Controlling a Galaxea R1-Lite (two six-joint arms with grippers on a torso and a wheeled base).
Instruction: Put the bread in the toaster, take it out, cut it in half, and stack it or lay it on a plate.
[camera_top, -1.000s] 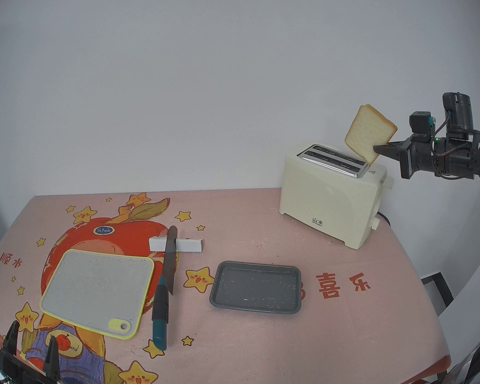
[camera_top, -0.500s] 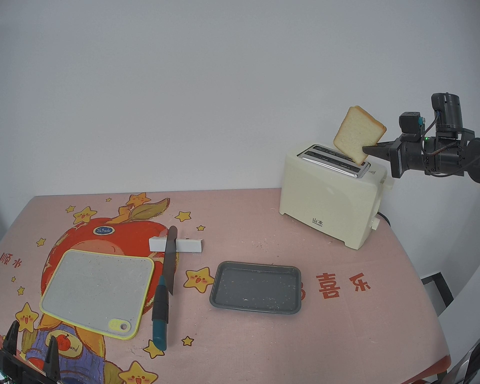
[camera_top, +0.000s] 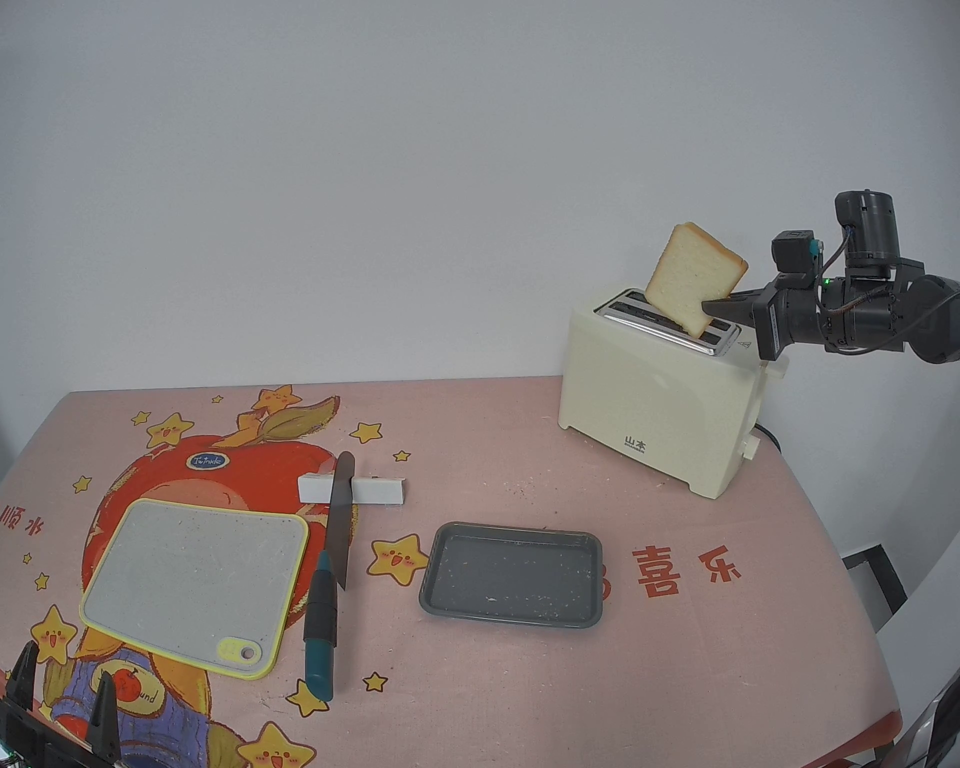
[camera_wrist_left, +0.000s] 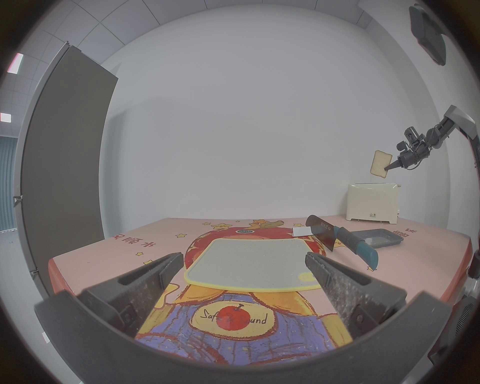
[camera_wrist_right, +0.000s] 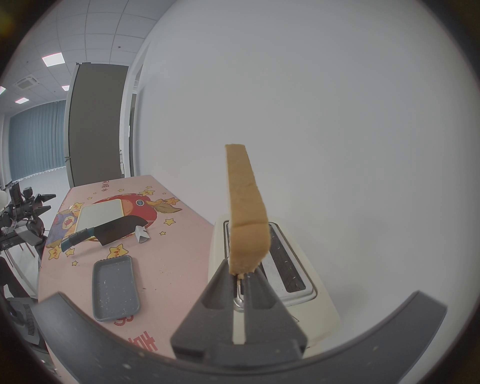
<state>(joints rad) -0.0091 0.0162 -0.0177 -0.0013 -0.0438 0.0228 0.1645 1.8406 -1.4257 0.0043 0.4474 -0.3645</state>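
The right pincer (camera_top: 712, 303) clamps its slim dark fingers on a lower corner of the square, porous bread slice (camera_top: 694, 278). The slice hangs tilted just above the boxy cream toaster (camera_top: 660, 400), which sits beneath the pincer. The left pincer (camera_wrist_left: 240, 280) gapes wide and empty.

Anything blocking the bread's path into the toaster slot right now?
Nothing visible. The right gripper holds the bread tilted just above the toaster, with clear air between them in the left wrist view. The slots look open and empty where they show.
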